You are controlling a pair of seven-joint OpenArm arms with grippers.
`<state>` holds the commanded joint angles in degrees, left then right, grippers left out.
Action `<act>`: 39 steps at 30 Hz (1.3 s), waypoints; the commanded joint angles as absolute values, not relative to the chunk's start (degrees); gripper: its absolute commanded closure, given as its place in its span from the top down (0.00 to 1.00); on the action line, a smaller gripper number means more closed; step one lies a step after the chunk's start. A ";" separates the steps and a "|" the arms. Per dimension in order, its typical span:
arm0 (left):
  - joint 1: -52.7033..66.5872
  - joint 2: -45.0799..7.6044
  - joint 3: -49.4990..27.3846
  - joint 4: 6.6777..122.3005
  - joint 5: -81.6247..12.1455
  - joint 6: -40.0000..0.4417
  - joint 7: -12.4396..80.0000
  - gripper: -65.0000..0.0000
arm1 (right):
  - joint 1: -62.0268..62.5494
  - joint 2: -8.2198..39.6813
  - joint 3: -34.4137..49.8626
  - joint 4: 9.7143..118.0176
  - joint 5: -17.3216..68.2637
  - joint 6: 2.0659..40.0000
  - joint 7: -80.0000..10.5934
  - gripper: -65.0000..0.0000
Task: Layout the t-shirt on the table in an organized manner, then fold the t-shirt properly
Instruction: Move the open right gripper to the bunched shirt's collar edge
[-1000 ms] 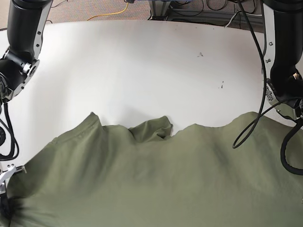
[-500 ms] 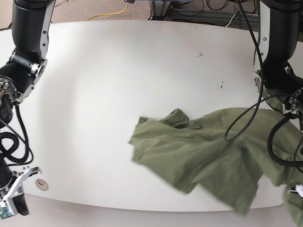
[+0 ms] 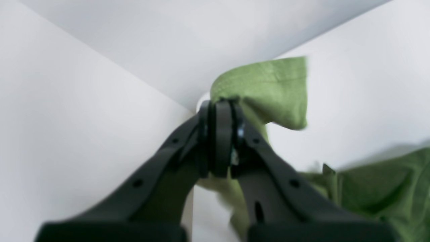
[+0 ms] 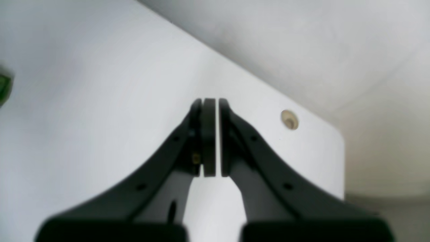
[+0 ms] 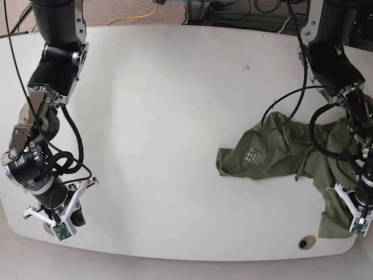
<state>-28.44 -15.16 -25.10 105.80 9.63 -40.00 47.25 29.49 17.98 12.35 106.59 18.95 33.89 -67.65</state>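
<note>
The left gripper [image 3: 220,141], jaws pressed together on a fold of the olive t-shirt [image 5: 274,154], holds it near the table's [image 5: 175,105] front right edge where the shirt lies bunched, while the right gripper [image 4: 211,137], jaws nearly touching and empty, hangs over the opposite corner.

The table [image 5: 175,116] lies bare across its middle; only the t-shirt [image 5: 274,154] crowds the left arm's side.
</note>
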 joint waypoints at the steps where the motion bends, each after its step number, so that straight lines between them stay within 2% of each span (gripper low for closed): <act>1: -27.91 -15.52 -26.07 105.80 9.63 -40.00 47.25 0.00 | 29.23 17.27 12.26 106.07 18.95 33.89 -67.65 0.02; 7: -22.55 -20.09 -31.25 105.80 9.45 -40.00 47.16 0.00 | 28.88 13.14 10.59 101.41 18.95 33.54 -67.65 0.02; 9: -21.49 -20.62 -32.92 105.80 9.45 -40.00 47.08 0.00 | 28.97 12.53 9.10 99.47 18.95 33.45 -67.65 0.05; 12: -20.00 -21.67 -35.91 105.71 9.45 -40.00 47.08 0.00 | 29.23 11.21 7.25 96.48 18.86 33.45 -67.47 0.19; 18: -16.48 -24.22 -41.45 105.45 9.45 -40.00 47.08 0.01 | 28.88 7.34 2.86 92.09 18.86 33.36 -63.16 0.52; 22: -12.70 -26.42 -44.09 105.45 9.27 -40.00 47.08 0.01 | 29.23 4.62 -0.48 87.60 18.86 33.36 -61.49 0.68; 24: -11.38 -27.03 -45.23 105.45 9.27 -40.00 47.08 0.01 | 29.32 3.56 -1.36 86.02 18.86 33.36 -60.70 0.72; 30: -8.31 -28.70 -48.75 105.45 9.19 -40.00 47.08 0.01 | 30.37 1.01 -4.00 80.04 18.86 33.27 -58.95 0.78; 39: -7.25 -29.14 -53.58 105.45 9.19 -40.00 46.99 0.01 | 30.64 -3.30 -7.08 67.56 18.86 33.27 -50.51 0.78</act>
